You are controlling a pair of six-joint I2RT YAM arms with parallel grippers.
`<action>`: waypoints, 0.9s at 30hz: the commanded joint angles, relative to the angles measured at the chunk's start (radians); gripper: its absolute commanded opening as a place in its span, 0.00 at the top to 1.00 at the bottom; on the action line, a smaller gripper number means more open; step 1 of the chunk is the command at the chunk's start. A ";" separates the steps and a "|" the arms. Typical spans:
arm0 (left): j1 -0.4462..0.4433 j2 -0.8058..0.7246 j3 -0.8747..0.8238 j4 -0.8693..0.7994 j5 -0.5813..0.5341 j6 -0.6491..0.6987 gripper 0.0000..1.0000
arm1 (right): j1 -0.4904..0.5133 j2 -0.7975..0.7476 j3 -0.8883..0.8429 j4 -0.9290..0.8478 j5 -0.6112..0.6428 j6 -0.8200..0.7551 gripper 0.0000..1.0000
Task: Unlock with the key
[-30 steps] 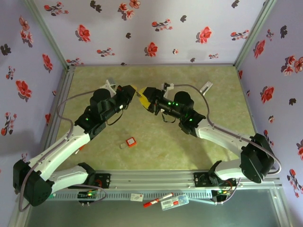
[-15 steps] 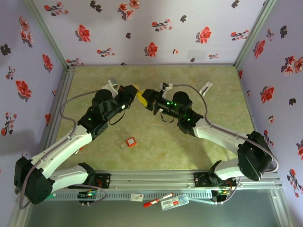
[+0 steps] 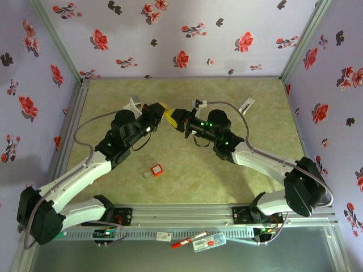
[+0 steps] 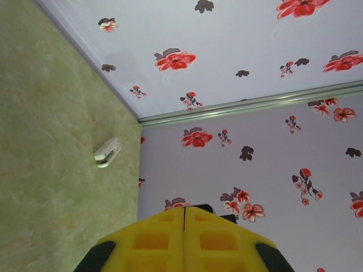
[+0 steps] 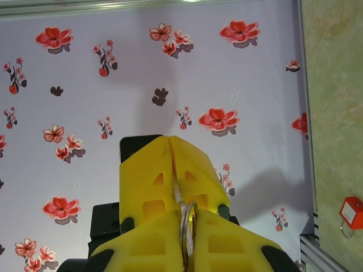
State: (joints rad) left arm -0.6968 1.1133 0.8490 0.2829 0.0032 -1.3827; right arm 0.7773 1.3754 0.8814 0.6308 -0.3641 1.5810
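Note:
In the right wrist view my right gripper (image 5: 187, 208) is shut on a silver key ring (image 5: 189, 235). From the ring the thin grey key (image 5: 177, 190) runs up between the fingers of my left gripper (image 5: 170, 140), which are shut on its blade. From above, the left gripper (image 3: 162, 111) and the right gripper (image 3: 172, 118) meet tip to tip above the middle of the table, and the key is too small to make out. The left wrist view has its yellow fingers (image 4: 153, 241) pressed together. A small red padlock (image 3: 157, 169) lies on the table, nearer the arm bases.
A white clip-like piece lies at the back right (image 3: 248, 103). The red padlock (image 5: 351, 212) lies near the metal rail. Flowered walls enclose the green table (image 3: 255, 130).
The right gripper, partly open a second ago, has closed its yellow fingers. The left arm has reached slightly further right.

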 commanded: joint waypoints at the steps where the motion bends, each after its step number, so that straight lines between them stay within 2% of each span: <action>1: -0.019 -0.004 -0.030 0.014 -0.003 -0.011 1.00 | -0.026 -0.021 -0.002 0.062 0.013 -0.009 1.00; 4: -0.022 -0.009 -0.054 0.025 -0.003 -0.038 1.00 | -0.028 -0.027 -0.002 0.060 -0.002 -0.023 1.00; 7: -0.012 -0.038 -0.068 -0.010 -0.023 -0.050 0.50 | -0.034 -0.050 0.005 -0.001 -0.029 -0.054 1.00; 9: 0.015 -0.073 -0.061 -0.077 -0.031 -0.053 0.29 | -0.038 -0.078 0.011 -0.100 -0.049 -0.100 1.00; 12: 0.081 -0.152 -0.048 -0.200 -0.036 -0.050 0.03 | -0.046 -0.134 0.011 -0.266 -0.070 -0.172 1.00; 15: 0.154 -0.238 -0.021 -0.373 -0.018 -0.017 0.00 | -0.054 -0.188 0.019 -0.436 -0.090 -0.252 1.00; 18: 0.215 -0.286 0.027 -0.554 0.060 0.076 0.00 | -0.062 -0.229 0.028 -0.554 -0.110 -0.316 1.00; 21: 0.237 -0.243 0.180 -0.888 0.123 0.351 0.00 | -0.071 -0.257 0.067 -0.729 -0.120 -0.410 1.00; 23: 0.230 -0.171 0.277 -1.089 0.175 0.585 0.00 | -0.076 -0.266 0.103 -0.878 -0.122 -0.485 1.00; 27: 0.129 -0.015 0.381 -1.369 0.155 0.903 0.00 | -0.085 -0.261 0.154 -1.075 -0.124 -0.585 1.00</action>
State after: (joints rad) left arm -0.5110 1.0111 1.1942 -0.7212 0.1230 -0.8417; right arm 0.7017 1.1305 0.9829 -0.2192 -0.4660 1.1290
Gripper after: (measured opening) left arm 0.996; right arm 0.069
